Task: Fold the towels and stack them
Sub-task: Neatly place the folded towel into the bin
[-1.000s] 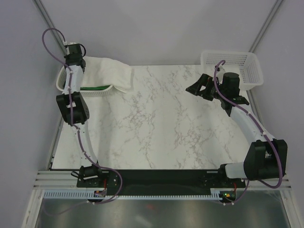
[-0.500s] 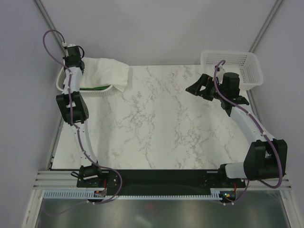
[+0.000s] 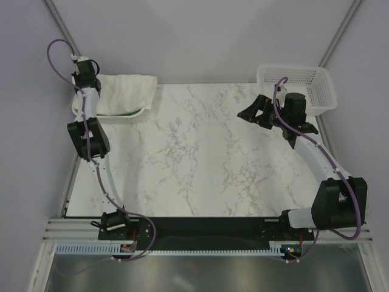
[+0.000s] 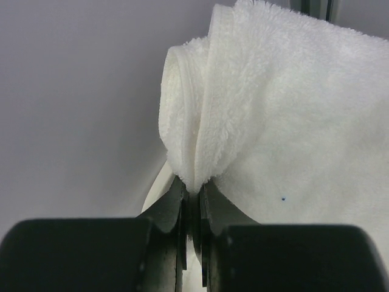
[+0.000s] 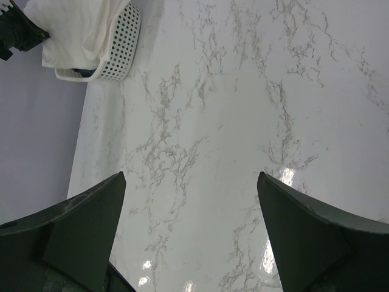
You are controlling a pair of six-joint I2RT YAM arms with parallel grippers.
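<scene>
The white towel hangs spread over the left basket, lifted at its far left end. My left gripper is shut on a bunched edge of the white towel; its jaws pinch the cloth. A sliver of the green towel shows inside the basket under the white one. The navy towel is hidden in the top view; a dark bit shows in the basket in the right wrist view. My right gripper is open and empty, high over the table's right part.
An empty white mesh basket stands at the table's back right corner. The marble table spreads between the arms. Grey walls stand close behind the left basket. In the right wrist view the left basket shows at the top left.
My left gripper has moved left with the white towel, pulling its trailing end off the table so it now hangs over the basket. The right arm has not moved.
</scene>
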